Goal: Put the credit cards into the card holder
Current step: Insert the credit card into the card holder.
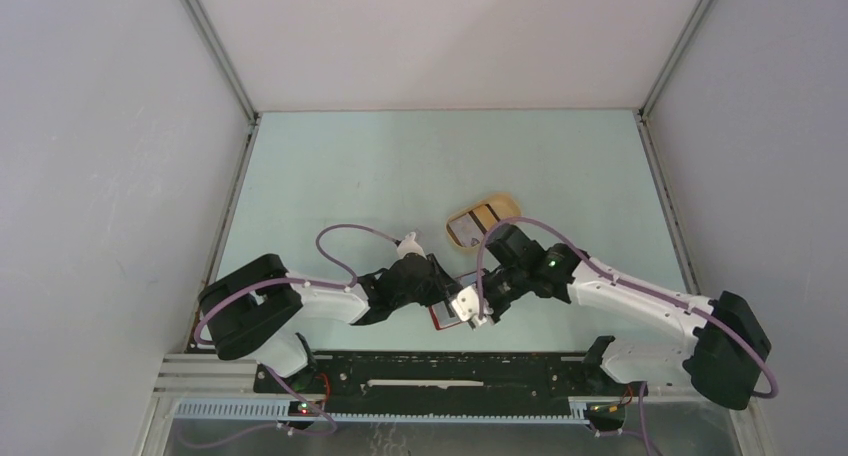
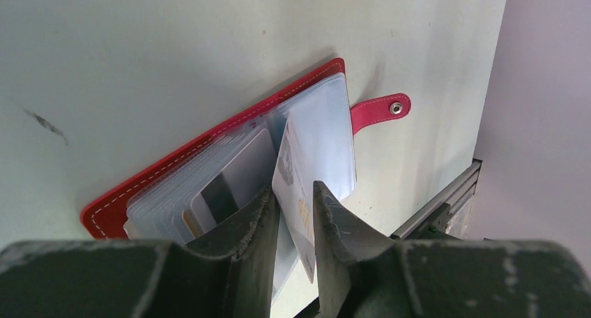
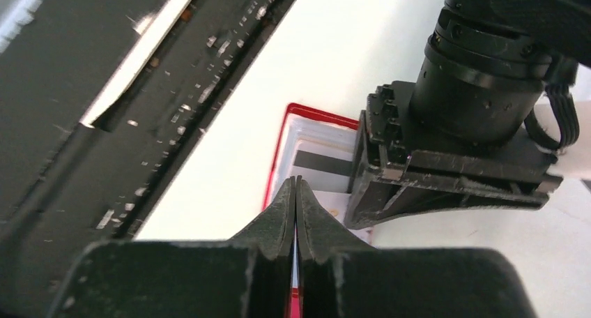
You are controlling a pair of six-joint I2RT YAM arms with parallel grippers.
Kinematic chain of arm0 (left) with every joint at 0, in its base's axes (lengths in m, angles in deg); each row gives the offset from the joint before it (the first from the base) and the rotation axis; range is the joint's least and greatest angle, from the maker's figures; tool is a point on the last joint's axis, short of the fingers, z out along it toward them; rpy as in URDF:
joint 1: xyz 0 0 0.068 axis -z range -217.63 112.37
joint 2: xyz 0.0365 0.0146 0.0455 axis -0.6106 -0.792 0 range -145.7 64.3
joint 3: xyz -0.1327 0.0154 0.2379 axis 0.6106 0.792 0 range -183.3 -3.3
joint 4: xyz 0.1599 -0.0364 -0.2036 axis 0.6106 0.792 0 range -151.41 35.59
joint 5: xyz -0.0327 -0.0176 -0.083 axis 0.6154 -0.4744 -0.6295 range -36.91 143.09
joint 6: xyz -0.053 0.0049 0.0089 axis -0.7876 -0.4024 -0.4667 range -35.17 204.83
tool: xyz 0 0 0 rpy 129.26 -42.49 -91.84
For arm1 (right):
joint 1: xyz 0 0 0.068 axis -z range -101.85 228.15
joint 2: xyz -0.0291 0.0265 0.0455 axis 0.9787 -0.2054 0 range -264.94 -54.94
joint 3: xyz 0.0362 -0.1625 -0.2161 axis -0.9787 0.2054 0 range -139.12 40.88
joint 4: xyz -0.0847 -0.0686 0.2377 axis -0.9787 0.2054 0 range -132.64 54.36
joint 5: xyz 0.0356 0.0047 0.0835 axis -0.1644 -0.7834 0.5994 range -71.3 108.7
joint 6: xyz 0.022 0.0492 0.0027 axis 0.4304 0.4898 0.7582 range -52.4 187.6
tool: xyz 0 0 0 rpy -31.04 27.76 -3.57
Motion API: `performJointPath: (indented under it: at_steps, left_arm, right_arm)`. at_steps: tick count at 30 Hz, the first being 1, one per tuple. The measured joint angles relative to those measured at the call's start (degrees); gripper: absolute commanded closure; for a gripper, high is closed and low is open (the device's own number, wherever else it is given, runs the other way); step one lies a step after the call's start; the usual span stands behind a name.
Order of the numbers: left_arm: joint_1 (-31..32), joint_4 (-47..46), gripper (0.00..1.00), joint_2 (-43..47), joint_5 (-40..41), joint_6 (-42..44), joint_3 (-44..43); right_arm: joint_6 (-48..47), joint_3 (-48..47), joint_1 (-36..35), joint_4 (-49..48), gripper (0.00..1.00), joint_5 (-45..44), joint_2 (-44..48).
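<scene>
Top external, tabletop (image 1: 400, 166): 1, pale green. All the work sits near its front edge, w/in reach of both arms.
Arms: 2. Left arm (image 1: 310, 301) & right arm (image 1: 640, 296) lean inward so their tips meet over the holder. I judge one feeds and one is free.
Tray (image 1: 512, 202): 1, beige oval, just beyond the right arm's wrist, prob the supply spot.
Tray cards (image 1: 478, 222): at least 2 by the look; exact count unclear from above.
Card holder (image 2: 209, 138): 1, red, lying open & flat on the tabletop btwn the two tips.
Sleeves (image 2: 317, 130): a clear stack each side of the fold, facing up so a card can slide in; too many layers to count.
Left pincer (image 2: 293, 192): part open around 1 card (image 2: 286, 161), upright & tilted. Its top edge points at the fold btwn the sleeve stacks, prob lining up w/ a pocket mouth.
Right pincer (image 3: 296, 185): fingers pressed together on nothing, well above a thin pale sliver w/ red below it. This is the holder on the tabletop, seen past the fingertips, not gripped.
Striped card (image 2: 219, 192): 1, already inside a left-hand sleeve. Poss a 2nd pale one beside it, hard to tell thru the plastic.
Snap tab (image 2: 380, 111): 1, undone, lying flat past the right-hand page, out of the way.
</scene>
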State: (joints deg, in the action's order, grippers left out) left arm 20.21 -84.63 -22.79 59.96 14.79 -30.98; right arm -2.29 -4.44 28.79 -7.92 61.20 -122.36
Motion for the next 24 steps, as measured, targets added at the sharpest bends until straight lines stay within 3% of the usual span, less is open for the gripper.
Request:
performJointPath:
  at_steps: [12, 24]
  left_arm:
    - [0.0, -0.04, 0.69, -0.02, -0.02, 0.13, 0.0]
    - [0.0, -0.07, 0.69, -0.02, -0.04, 0.24, 0.0]
  right_arm:
    - [-5.33, 6.03, -9.99, -14.99, 1.0, -17.18, -7.32]
    - [-5.86, 7.04, -10.73, -22.97, 1.0, -25.44, -11.34]
